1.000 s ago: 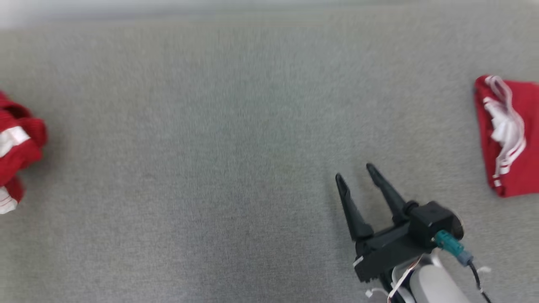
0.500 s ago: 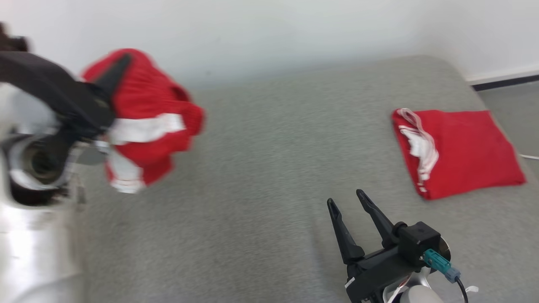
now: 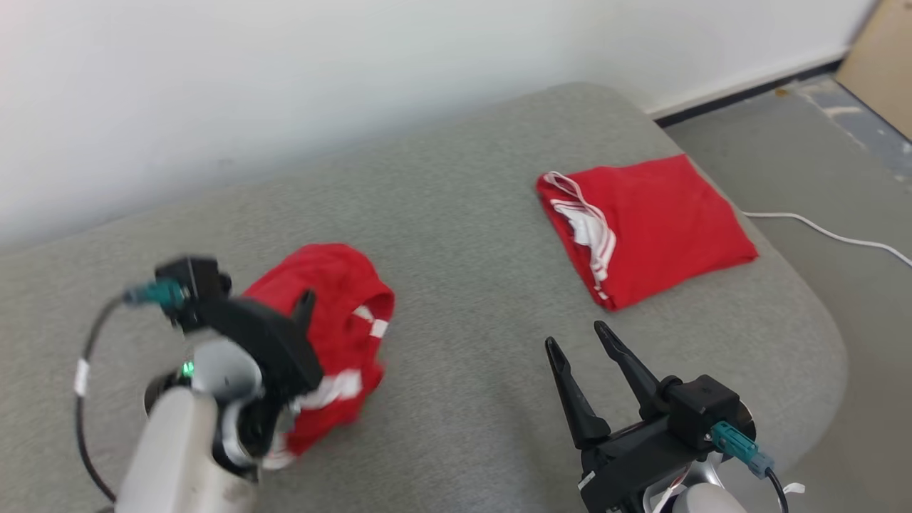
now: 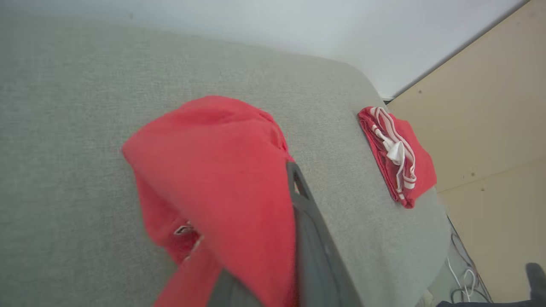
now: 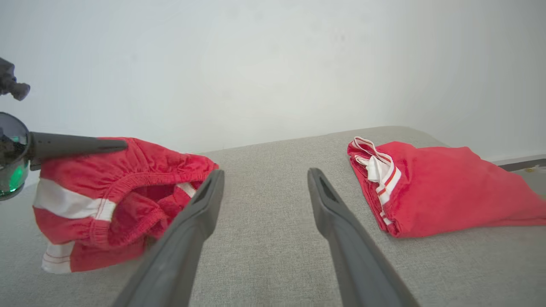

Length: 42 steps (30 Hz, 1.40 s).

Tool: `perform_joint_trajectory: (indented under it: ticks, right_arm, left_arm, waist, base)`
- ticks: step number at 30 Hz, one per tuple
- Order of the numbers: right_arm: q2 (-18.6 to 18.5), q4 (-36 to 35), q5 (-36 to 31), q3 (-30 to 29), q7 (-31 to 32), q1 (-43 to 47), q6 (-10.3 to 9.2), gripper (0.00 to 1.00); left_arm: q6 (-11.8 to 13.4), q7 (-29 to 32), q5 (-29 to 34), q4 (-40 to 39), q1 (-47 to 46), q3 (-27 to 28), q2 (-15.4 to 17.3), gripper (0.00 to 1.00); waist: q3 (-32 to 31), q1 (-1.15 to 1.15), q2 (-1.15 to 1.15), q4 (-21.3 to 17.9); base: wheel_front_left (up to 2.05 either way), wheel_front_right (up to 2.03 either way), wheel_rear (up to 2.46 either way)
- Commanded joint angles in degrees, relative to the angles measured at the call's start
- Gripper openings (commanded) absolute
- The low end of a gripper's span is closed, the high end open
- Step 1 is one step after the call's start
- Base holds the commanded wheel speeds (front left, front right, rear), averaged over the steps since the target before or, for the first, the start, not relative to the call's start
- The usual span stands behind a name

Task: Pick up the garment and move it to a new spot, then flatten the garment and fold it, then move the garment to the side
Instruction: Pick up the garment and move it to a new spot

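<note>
Garment [image 3: 342, 299] has swung inward, hanging from clenched left hand [image 3: 306, 303]; right hand [image 3: 576, 336] released.

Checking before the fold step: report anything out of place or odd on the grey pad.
The red white-striped fabric garment is bunched and crumpled in the shut left pincer, not flat. The folded red fabric garment lies near the rounded right corner of the grey padded surface. Nothing looks torn or spilled.
</note>
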Motion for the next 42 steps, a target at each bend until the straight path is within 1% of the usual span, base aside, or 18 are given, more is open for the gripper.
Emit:
perform_joint_trajectory:
  ticks: [1,2,3,4,5,7,8,11,14,18,22,24,25,28,30,31,37,42]
  right_arm:
    - [-0.3,-0.2,0.5,-0.1,-0.2,0.1,-0.17,1.00]
    - [-0.4,-0.3,0.5,-0.2,-0.2,0.2,-0.17,1.00]
    - [-0.5,-0.3,0.5,-0.2,-0.2,0.3,-0.17,1.00]
    - [-0.5,-0.3,0.5,-0.3,-0.2,0.4,-0.16,1.00]
    - [-0.5,-0.4,0.4,-0.5,-0.1,0.6,-0.17,1.00]
    - [-0.6,-0.5,0.2,-1.0,0.1,1.0,-0.17,1.00]
    - [-0.6,-0.6,0.1,-1.2,0.2,1.2,-0.17,1.00]
    - [-0.7,-0.9,-0.1,-2.2,0.5,2.2,-0.17,1.00]
    - [-0.9,-1.4,-0.5,-3.4,0.8,3.1,-0.17,1.00]
    - [-1.2,-2.3,-1.0,-5.0,1.4,4.4,-0.17,1.00]
    - [-1.4,-3.3,-1.4,-6.6,2.0,5.5,-0.17,1.00]
    - [-1.7,-3.8,-1.7,-7.4,2.4,5.8,-0.16,1.00]
    - [-2.2,-4.0,-1.5,-7.9,2.5,6.2,-0.17,1.00]
    - [-2.9,-3.9,-1.4,-8.8,2.7,7.1,-0.17,1.00]
    - [-3.3,-3.7,-1.2,-9.6,2.5,7.5,-0.16,1.00]
    - [-3.3,-3.7,-1.2,-9.6,2.5,7.5,-0.16,1.00]
    - [-3.2,-1.8,-1.3,-11.5,2.4,8.9,-0.17,1.00]
    - [-3.0,-0.1,-1.1,-12.3,2.5,9.5,-0.16,1.00]
  left_arm:
    - [-0.3,-1.5,0.9,0.7,0.5,-0.3,0.1,0.00]
    - [-0.7,-3.7,1.5,2.6,1.1,-0.5,0.0,0.00]
    - [-0.4,-6.1,1.8,4.4,1.9,-0.3,-0.1,0.00]
    - [-0.8,-8.3,2.8,5.9,2.3,-1.0,-0.2,0.26]
    - [-1.3,-10.2,3.3,7.4,2.6,-1.8,-0.2,1.00]
    - [-1.0,-14.0,4.3,9.8,3.0,-2.1,-0.2,1.00]
    - [-1.3,-16.0,5.3,10.5,2.9,-2.7,-0.3,1.00]
    - [-1.8,-22.6,6.0,11.3,2.8,-2.7,-0.5,1.00]
    - [-1.7,-28.2,6.9,11.4,3.8,-2.3,-0.1,1.00]
    - [-1.6,-33.9,8.2,10.2,6.1,-2.1,0.6,1.00]
    - [-0.7,-38.1,10.4,8.1,9.4,-2.2,2.1,1.00]
    - [0.0,-39.4,11.4,6.3,11.4,-1.5,2.9,1.00]
    - [0.5,-40.1,13.2,3.8,13.5,-1.5,3.7,1.00]
    - [0.6,-40.5,15.0,-1.4,16.9,0.2,3.6,1.00]
    - [0.4,-40.5,16.2,-5.0,20.3,1.3,3.1,1.00]
    - [0.4,-40.5,16.2,-5.0,20.3,1.3,3.1,1.00]
    - [-1.3,-40.4,20.7,-11.7,27.8,3.4,3.1,1.00]
    - [-2.1,-40.4,22.3,-12.7,32.4,5.1,2.8,1.00]
  waist:
    - [0.7,0.00,0.00,-2.2]
    - [0.8,0.00,0.00,-2.3]
    - [0.7,0.00,0.00,-2.4]
    - [0.7,0.00,0.00,-2.3]
    - [0.7,0.00,0.00,-2.2]
    - [0.3,0.00,0.00,-1.5]
    - [0.0,0.00,0.00,-1.1]
    - [-0.7,0.00,0.00,0.5]
    - [-1.7,0.00,0.00,2.5]
    - [-3.1,0.00,0.00,5.4]
    - [-4.3,0.00,0.00,7.9]
    - [-4.9,0.00,0.00,9.1]
    - [-5.4,0.00,0.00,10.3]
    - [-6.1,0.00,0.00,12.2]
    - [-6.5,0.00,0.00,13.3]
    - [-6.5,0.00,0.00,13.3]
    - [-7.5,0.00,0.00,16.1]
    - [-8.2,0.00,0.00,17.9]
  base:
    - [0.00,0.00,0.00]
    - [0.00,0.00,0.00]
    - [0.00,0.00,0.00]
    - [0.00,0.00,0.00]
    - [0.00,0.00,0.00]
    - [0.00,0.00,0.00]
    - [0.00,0.00,0.00]
    - [0.00,0.00,0.00]
    - [0.00,0.00,0.00]
    - [0.00,0.00,0.00]
    - [0.00,0.00,0.00]
    - [0.00,0.00,0.00]
    - [0.00,0.00,0.00]
    - [0.00,0.00,0.00]
    - [0.00,0.00,0.00]
    - [0.00,0.00,0.00]
    - [0.00,0.00,0.00]
    - [0.00,0.00,0.00]
